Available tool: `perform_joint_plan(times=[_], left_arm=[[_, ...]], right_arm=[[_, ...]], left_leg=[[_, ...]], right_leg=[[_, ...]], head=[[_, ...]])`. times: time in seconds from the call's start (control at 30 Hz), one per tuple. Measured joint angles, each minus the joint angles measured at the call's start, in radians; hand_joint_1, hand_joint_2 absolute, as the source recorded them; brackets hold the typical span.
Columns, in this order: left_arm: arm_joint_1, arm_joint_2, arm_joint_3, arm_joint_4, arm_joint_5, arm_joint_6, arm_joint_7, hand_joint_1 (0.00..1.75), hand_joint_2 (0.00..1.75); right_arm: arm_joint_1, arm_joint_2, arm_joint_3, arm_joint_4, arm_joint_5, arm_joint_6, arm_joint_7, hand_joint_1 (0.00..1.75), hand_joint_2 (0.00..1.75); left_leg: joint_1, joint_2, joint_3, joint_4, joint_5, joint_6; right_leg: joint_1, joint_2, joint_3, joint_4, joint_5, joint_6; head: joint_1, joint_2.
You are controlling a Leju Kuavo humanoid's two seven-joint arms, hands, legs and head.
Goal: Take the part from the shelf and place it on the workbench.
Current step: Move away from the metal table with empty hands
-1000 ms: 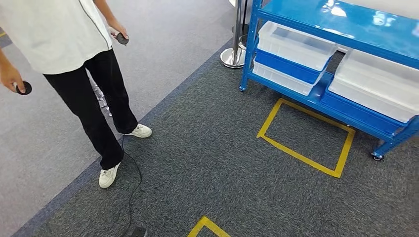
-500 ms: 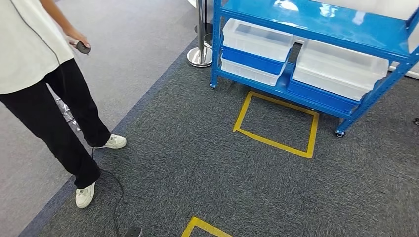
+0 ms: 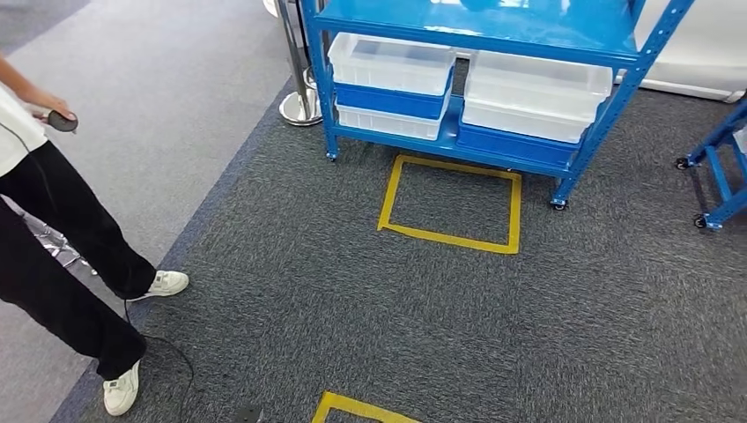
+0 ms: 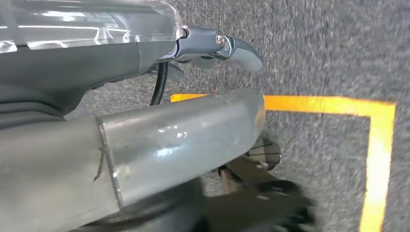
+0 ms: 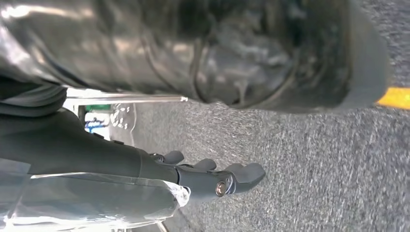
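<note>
While a person (image 3: 62, 256) in black trousers stands at the left holding a small dark controller (image 3: 62, 120), both arms hang down over the grey carpet. By its wrist view the left hand (image 4: 220, 46) points at the floor near yellow tape (image 4: 333, 104), fingers together and holding nothing. Ahead, the blue shelf (image 3: 480, 26) carries white bins (image 3: 392, 63); I cannot tell where the part is. The right hand (image 5: 217, 180) hangs likewise, fingers loosely extended and empty.
</note>
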Motion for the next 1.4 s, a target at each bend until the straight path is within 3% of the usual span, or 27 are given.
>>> perform_joint_plan(times=[0.03, 0.07, 0.1, 0.17, 0.23, 0.3, 0.37, 0.43, 0.5, 0.53, 0.6, 1.4], left_arm=[[0.002, 0.0, 0.0, 0.0, 0.0, 0.0, 0.001, 0.0, 0.0], [0.002, 0.0, 0.0, 0.0, 0.0, 0.0, 0.002, 0.0, 0.0], [0.002, 0.0, 0.0, 0.0, 0.0, 0.001, 0.002, 0.0, 0.0], [0.002, 0.002, 0.0, 0.0, 0.0, 0.002, 0.002, 0.0, 0.0], [0.0, 0.006, 0.002, 0.0, 0.002, 0.003, 0.0, 0.0, 0.0], [-0.002, 0.006, 0.003, 0.0, 0.005, 0.003, -0.003, 0.0, 0.0], [-0.004, 0.005, 0.004, 0.0, 0.008, 0.001, -0.004, 0.0, 0.0], [-0.003, 0.004, 0.007, 0.0, 0.009, -0.001, -0.003, 0.0, 0.0], [-0.002, 0.003, 0.012, 0.0, 0.013, 0.0, 0.005, 0.0, 0.0], [-0.003, 0.003, 0.014, 0.0, 0.016, 0.001, 0.012, 0.0, 0.0], [-0.006, 0.002, 0.02, 0.0, 0.021, 0.002, 0.026, 0.0, 0.0], [-0.008, -0.002, 0.047, 0.0, 0.031, 0.007, 0.073, 0.0, 0.0]], right_arm=[[0.0, 0.0, -0.001, 0.0, 0.0, 0.0, 0.0, 0.0, 0.0], [0.0, 0.0, -0.002, 0.0, 0.0, 0.0, 0.0, 0.0, 0.0], [0.0, 0.0, -0.003, 0.0, 0.0, 0.0, 0.001, 0.0, 0.0], [0.0, 0.004, -0.005, 0.0, 0.004, 0.0, 0.003, 0.0, 0.0], [-0.001, 0.009, -0.005, 0.0, 0.023, -0.004, -0.002, 0.0, 0.0], [0.001, 0.01, -0.005, 0.0, 0.045, -0.006, -0.009, 0.0, 0.0], [0.004, 0.01, -0.005, 0.0, 0.055, -0.004, -0.011, 0.0, 0.0], [0.003, 0.011, -0.005, 0.0, 0.057, -0.002, -0.011, 0.0, 0.0], [0.001, 0.011, -0.005, 0.0, 0.057, -0.002, -0.011, 0.0, 0.0], [0.001, 0.01, -0.005, 0.0, 0.056, -0.002, -0.01, 0.0, 0.0], [0.002, 0.01, -0.005, 0.0, 0.052, -0.002, -0.008, 0.0, 0.0], [0.0, 0.011, -0.005, 0.0, 0.068, -0.001, -0.005, 0.0, 0.0]], left_leg=[[0.0, -0.002, -0.012, 0.021, 0.005, 0.003], [-0.001, -0.005, -0.006, 0.001, 0.031, 0.008], [-0.003, -0.011, 0.015, -0.05, 0.069, 0.015], [-0.005, -0.055, 0.071, -0.185, 0.134, 0.035], [-0.008, -0.091, 0.098, -0.254, 0.152, 0.047], [-0.01, -0.083, 0.102, -0.269, 0.155, 0.048], [-0.005, -0.066, 0.111, -0.288, 0.168, 0.052], [-0.007, -0.055, 0.111, -0.291, 0.166, 0.045], [-0.016, -0.048, 0.105, -0.278, 0.155, 0.038], [-0.018, -0.043, 0.104, -0.273, 0.153, 0.04], [-0.019, -0.038, 0.104, -0.271, 0.153, 0.041], [-0.018, -0.037, 0.103, -0.271, 0.153, 0.043]], right_leg=[[0.002, 0.013, 0.0, 0.001, 0.0, 0.0], [0.005, 0.028, 0.001, 0.001, 0.0, -0.001], [0.007, 0.041, 0.003, 0.002, 0.0, -0.001], [0.01, 0.065, 0.005, 0.003, 0.001, 0.001], [0.005, 0.085, -0.001, 0.003, 0.004, 0.009], [0.0, 0.103, -0.006, -0.002, 0.011, 0.023], [0.001, 0.084, -0.011, 0.008, 0.002, 0.034], [0.003, 0.039, -0.015, 0.017, -0.004, 0.035], [0.003, 0.023, -0.01, 0.003, 0.007, 0.024], [0.002, 0.024, -0.007, -0.005, 0.017, 0.021], [0.001, 0.026, -0.008, -0.004, 0.02, 0.026], [0.002, 0.026, -0.01, -0.006, 0.02, 0.028]], head=[[0.0, 0.0], [0.0, 0.0], [0.0, 0.0], [0.001, 0.0], [0.001, 0.0], [0.0, 0.0], [0.001, 0.0], [0.003, 0.0], [0.001, 0.0], [0.0, 0.0], [0.0, 0.0], [0.0, 0.0]])
